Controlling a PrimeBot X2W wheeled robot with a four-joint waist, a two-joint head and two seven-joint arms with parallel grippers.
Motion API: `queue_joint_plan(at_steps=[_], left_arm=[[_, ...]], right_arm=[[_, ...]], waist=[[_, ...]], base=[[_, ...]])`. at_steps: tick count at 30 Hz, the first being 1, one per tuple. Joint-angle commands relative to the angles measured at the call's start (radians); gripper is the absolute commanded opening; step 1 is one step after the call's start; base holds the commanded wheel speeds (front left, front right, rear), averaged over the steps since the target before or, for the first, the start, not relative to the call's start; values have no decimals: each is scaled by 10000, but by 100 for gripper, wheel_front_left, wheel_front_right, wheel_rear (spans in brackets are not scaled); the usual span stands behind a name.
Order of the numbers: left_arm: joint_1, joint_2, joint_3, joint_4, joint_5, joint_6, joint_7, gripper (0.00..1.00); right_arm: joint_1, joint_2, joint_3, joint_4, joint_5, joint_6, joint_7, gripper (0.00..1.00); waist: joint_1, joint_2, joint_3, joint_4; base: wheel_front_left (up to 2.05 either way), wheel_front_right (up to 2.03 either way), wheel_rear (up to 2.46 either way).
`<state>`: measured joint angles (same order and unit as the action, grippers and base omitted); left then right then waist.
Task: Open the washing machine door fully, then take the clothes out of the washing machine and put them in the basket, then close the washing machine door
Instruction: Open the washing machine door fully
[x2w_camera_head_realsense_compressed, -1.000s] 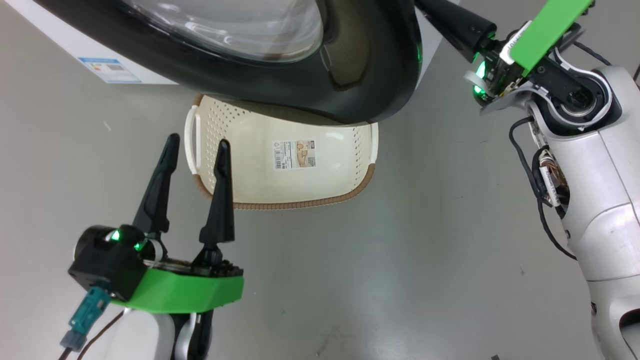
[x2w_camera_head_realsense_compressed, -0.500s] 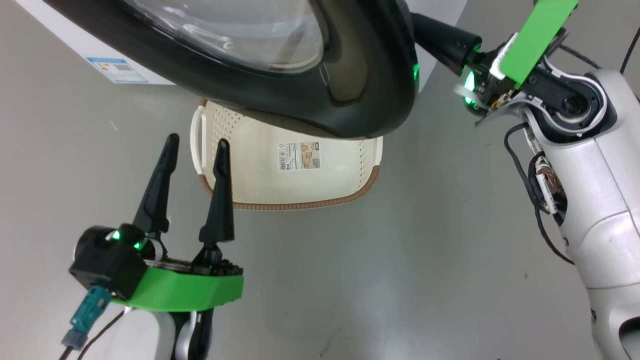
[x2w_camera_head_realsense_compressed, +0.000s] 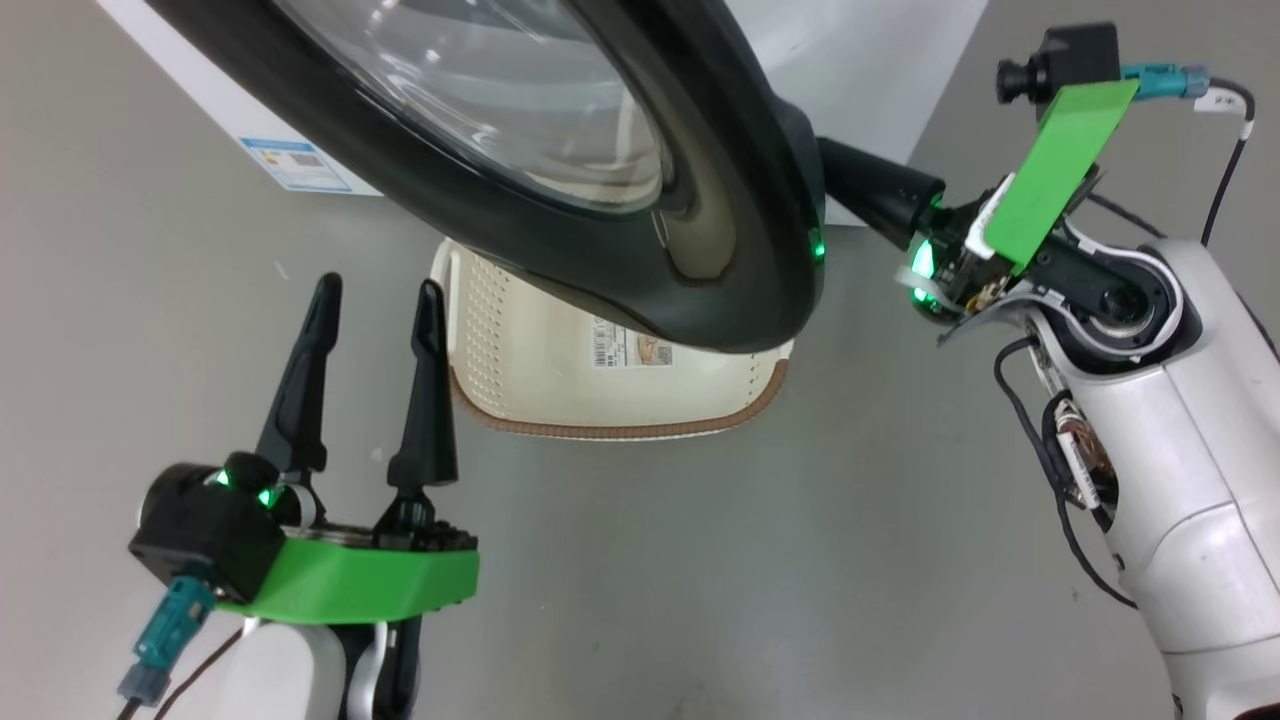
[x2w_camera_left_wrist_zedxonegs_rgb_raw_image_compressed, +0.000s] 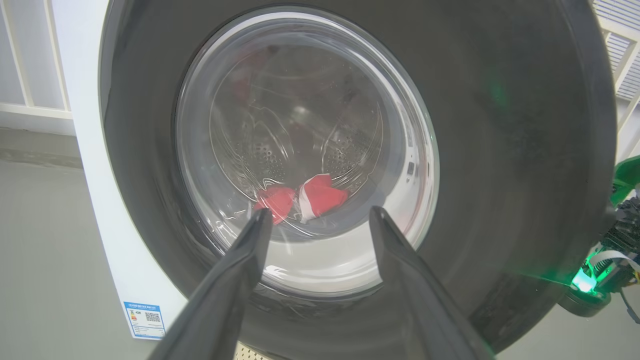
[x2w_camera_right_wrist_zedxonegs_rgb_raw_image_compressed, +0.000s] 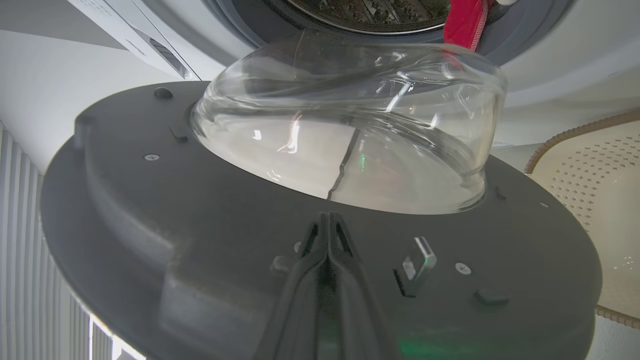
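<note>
Left gripper (x2w_camera_head_realsense_compressed: 379, 285) sits at the lower left of the head view, fingers spread wide with nothing between them, hanging over the bare grey floor (x2w_camera_head_realsense_compressed: 700, 580) and pointing up toward the left end of the basket (x2w_camera_head_realsense_compressed: 600, 430). From its wrist cam it's looking straight at the outside of the door (x2w_camera_left_wrist_zedxonegs_rgb_raw_image_compressed: 500, 150), and through the glass you can see two bits of the red clothes (x2w_camera_left_wrist_zedxonegs_rgb_raw_image_compressed: 320, 195) lying at the bottom of the drum. Off to the left there's the small blue sticker (x2w_camera_head_realsense_compressed: 300, 165) low on the white washer (x2w_camera_head_realsense_compressed: 200, 100). Moving right, the basket is on the floor in front of the washer with only a paper label inside, and its far half is tucked under the door, which stands partly open and hangs over it. Further right, the right gripper (x2w_camera_right_wrist_zedxonegs_rgb_raw_image_compressed: 327, 217) is clenched, both fingers pressed flat together and gripping nothing. It reaches in behind the door's free edge, and in its wrist cam the tips look to be right against the dark inner face, just below the glass bowl and just beside a little clear latch tab (x2w_camera_right_wrist_zedxonegs_rgb_raw_image_compressed: 417, 257). Same cam shows a red piece with white trim at the drum opening up top, plus the basket's perforated wall on the far right.
</note>
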<state>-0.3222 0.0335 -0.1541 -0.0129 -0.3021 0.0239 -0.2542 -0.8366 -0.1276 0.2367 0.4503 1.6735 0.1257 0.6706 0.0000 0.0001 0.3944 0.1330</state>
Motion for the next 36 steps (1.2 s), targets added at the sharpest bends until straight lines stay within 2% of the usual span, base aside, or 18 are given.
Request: queue_joint_plan(at_steps=[1,20,36], left_arm=[[193,167,310,-229,-47,77,-76,100],[969,167,286,229,-353,597,-76,100],[1586,167,197,410,-420,701,-76,100]], right_arm=[[281,222,146,-339,99,50,111,0],[1901,296,568,-767,378,50,459,0],[2598,488,1171,-693,607,50,609,0]], waist=[[0,-1,-164,194],[0,-1,-1232,1421],[0,-1,-2082,2360]], base=[[0,0,0],[0,0,0],[0,0,0]])
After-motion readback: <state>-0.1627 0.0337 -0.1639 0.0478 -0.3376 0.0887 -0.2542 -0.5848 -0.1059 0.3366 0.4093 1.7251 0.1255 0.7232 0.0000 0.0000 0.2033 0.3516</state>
